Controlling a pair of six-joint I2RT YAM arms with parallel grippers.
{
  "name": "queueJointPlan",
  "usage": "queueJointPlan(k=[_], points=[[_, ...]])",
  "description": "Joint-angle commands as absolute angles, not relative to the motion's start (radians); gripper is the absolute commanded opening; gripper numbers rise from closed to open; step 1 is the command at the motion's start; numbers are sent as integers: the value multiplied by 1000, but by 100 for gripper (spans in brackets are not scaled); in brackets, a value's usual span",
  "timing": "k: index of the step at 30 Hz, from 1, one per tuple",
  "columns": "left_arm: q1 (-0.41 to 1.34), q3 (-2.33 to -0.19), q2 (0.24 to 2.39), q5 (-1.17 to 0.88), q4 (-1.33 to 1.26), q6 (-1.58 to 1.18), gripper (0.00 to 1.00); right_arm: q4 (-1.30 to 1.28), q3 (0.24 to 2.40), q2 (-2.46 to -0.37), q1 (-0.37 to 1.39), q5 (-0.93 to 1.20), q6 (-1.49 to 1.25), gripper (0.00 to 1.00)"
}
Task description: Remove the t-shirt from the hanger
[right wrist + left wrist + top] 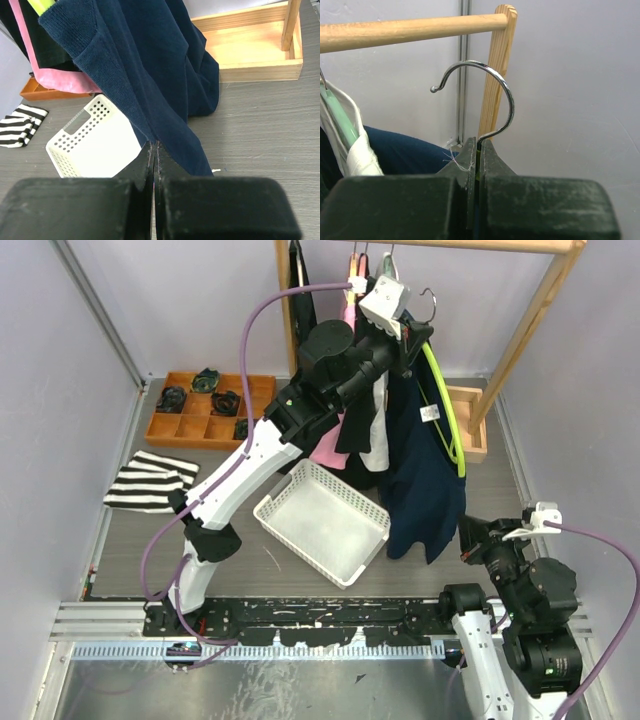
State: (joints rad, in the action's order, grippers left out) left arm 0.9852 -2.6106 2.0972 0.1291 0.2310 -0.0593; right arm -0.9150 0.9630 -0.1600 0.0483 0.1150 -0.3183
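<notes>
Navy t-shirt [420, 470] draped on the lime hanger [446, 405], centre-right of the top view, gripped at both ends by me.

The wooden rail [470, 245] crosses the top edge of the frame. The t-shirt hangs below it, its hem reaching the lower right just beside the white basket [290, 515] in the middle. The hanger's chrome hook [507, 100] sits below the rail, not over it. My left claw [412, 335] is clamped tight on the hook's neck, upper centre. My right claw [466, 532] is clenched on the shirt's lower edge, with fabric caught between the jaws.
</notes>
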Motion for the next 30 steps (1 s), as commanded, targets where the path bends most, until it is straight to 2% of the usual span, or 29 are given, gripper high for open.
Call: queueJointPlan(k=[1, 13, 19, 20, 24, 25, 30], points=[[970, -2670, 2037, 167, 75, -71, 0, -1000, 945, -153, 44, 104, -319, 1], [971, -2670, 2048, 167, 60, -84, 0, -987, 904, -122, 44, 135, -341, 0], [978, -2621, 2028, 157, 67, -76, 0, -945, 954, -184, 44, 132, -300, 1], [982, -2600, 2019, 156, 61, -67, 0, -936, 970, -202, 44, 133, -290, 3], [1023, -2581, 2015, 163, 79, -17, 0, -905, 1082, -294, 44, 131, -241, 31], [1037, -2579, 2016, 170, 84, 1, 0, -899, 1116, -317, 44, 128, -232, 35], [1064, -2488, 1980, 179, 78, 15, 0, -896, 1309, -407, 44, 60, -197, 41]])
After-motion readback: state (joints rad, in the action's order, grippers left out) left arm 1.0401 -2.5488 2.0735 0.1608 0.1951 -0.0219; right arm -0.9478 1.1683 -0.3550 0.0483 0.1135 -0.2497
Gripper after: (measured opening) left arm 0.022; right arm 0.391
